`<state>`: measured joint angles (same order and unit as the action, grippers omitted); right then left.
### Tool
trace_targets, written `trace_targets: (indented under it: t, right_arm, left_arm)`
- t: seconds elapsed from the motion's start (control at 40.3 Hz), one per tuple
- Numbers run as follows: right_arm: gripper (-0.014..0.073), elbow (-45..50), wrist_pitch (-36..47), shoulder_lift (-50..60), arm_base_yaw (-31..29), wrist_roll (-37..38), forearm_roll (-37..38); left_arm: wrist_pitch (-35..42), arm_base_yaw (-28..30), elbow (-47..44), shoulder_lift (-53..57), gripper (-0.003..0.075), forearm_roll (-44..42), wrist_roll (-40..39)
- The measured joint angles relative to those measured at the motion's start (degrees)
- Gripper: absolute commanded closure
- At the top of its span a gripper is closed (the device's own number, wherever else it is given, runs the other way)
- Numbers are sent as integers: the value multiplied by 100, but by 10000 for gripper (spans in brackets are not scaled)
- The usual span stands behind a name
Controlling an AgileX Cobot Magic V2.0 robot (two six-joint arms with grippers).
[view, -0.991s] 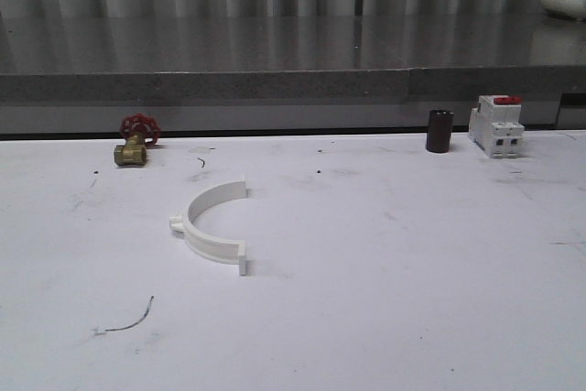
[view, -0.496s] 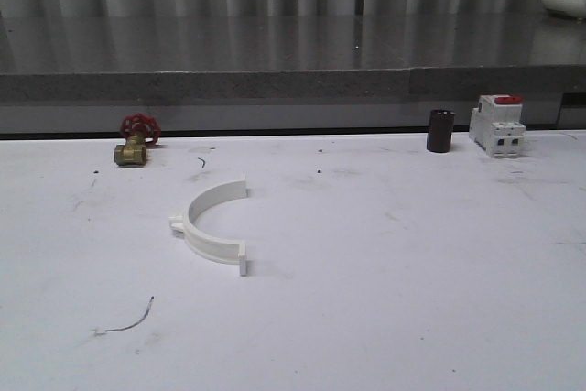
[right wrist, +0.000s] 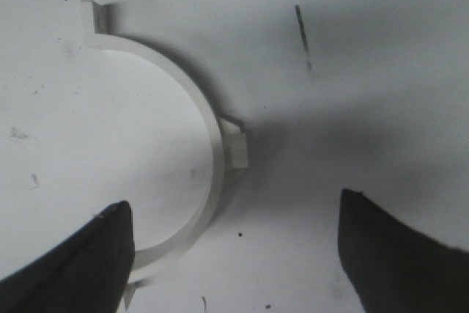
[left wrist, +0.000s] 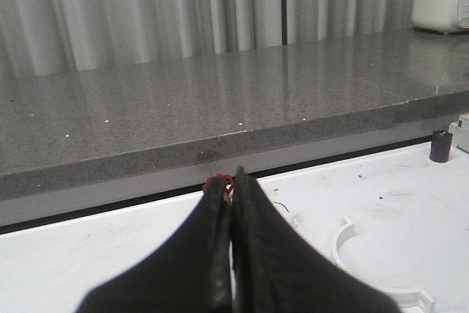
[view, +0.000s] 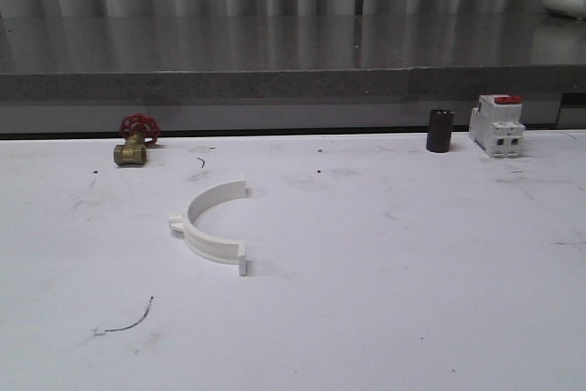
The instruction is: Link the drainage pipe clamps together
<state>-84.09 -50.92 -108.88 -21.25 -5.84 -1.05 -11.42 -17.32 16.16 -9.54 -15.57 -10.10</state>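
— How many clamp halves?
— One half-ring lies flat left of centre on the tabletop; another sits under the right gripper, jaws spread wide.
— The left gripper?
— Jaws pressed together, empty.
— Room?
— Valve, cylinder, and breaker line the far edge; the near side is open.

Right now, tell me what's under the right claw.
A white clamp half lies flat on the table beneath the open right claw. One claw finger covers its near end.
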Motion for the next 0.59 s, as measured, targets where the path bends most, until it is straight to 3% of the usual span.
trace_targets:
  t: [0.421, 0.595]
  right_arm:
    - [13, -955, -502, -1243, 0, -475, -169]
    - [161, -969, -567, -1400, 0, -522, -192]
  left_arm:
    - [0, 0, 0, 0, 741, 1, 0]
    - [0, 0, 0, 0, 741, 1, 0]
